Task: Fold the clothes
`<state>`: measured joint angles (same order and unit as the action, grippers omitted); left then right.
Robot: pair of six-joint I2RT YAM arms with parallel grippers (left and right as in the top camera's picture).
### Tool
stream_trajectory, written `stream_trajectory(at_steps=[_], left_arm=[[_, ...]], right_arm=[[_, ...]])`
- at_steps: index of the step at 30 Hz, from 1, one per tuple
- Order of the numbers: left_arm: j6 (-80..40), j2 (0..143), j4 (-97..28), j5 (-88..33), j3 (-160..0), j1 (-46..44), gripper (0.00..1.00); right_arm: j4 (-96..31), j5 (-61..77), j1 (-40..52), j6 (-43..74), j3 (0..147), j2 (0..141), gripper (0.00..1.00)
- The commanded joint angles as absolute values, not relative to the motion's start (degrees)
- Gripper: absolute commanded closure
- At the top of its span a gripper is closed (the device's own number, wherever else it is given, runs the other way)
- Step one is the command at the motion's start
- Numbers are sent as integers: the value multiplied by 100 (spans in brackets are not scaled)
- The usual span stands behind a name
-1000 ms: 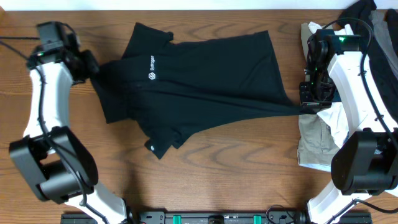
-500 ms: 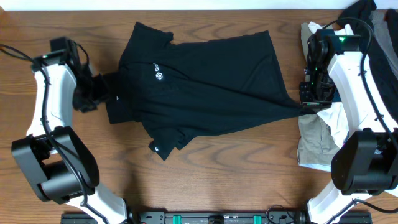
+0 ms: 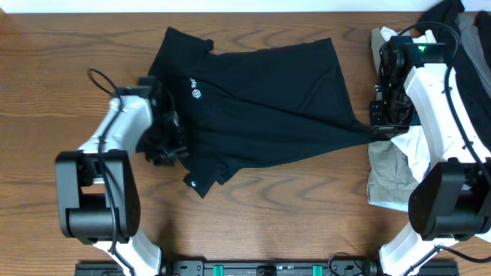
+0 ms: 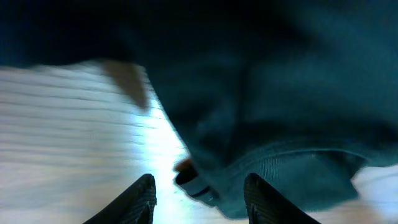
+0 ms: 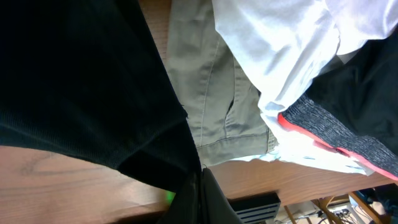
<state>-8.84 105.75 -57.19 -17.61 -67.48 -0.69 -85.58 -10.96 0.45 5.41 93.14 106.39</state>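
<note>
A black polo shirt (image 3: 268,92) with a small white logo lies spread on the wooden table. Its left edge is bunched and folded inward. My left gripper (image 3: 167,147) sits at that left edge, low over the table. In the left wrist view it (image 4: 200,198) is open, with a ribbed hem of the shirt (image 4: 280,93) just ahead of the fingers. My right gripper (image 3: 377,129) is shut on the shirt's stretched right corner. The right wrist view shows its fingers (image 5: 200,186) closed on black fabric (image 5: 74,81).
A pile of clothes lies at the right edge: a khaki garment (image 3: 386,172), a white one (image 3: 414,149) and dark ones (image 3: 476,46) behind the right arm. The khaki garment (image 5: 211,81) and white cloth (image 5: 280,43) lie next to my right gripper.
My left arm has swung from the far left toward the shirt's front left. The shirt's collar end has gone rightward with it and now lies bunched. The right arm has not moved.
</note>
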Motion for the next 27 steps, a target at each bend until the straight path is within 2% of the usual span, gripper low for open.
stream_trajectory(at_steps=[1,4,7,8,11,12,20,27], left_arm=[[-1129,10608,-5441,-2049,-6270,-231,52],[-1129,10608,-5048,-2541,-5918,-296,52],[-1127,10608,-4816,-2526,-5743,-320,53],[-1127,10608,-4775,-2528,-5719,-320,59],[-1127,10584,-4772,-2563,-5714,-318,91],[-1125,10554,-4838,-2617,-5730,-316,94],[-825,9288,-5961,-2550,-6134,-93,94],[-821,7876,-6340,-2331,-6136,259,94]], right_arm=[[-8549,-1155,5,550,9297,10560,99],[-8547,-1155,5,550,9297,10560,99],[-8547,-1155,5,550,9297,10560,99],[-8545,-1155,5,550,9297,10560,99],[-8552,-1155,5,550,9297,10560,99],[-8552,-1155,5,550,9297,10560,99],[-8665,-996,5,550,9297,10560,99],[-8709,-781,5,548,9297,10560,99]])
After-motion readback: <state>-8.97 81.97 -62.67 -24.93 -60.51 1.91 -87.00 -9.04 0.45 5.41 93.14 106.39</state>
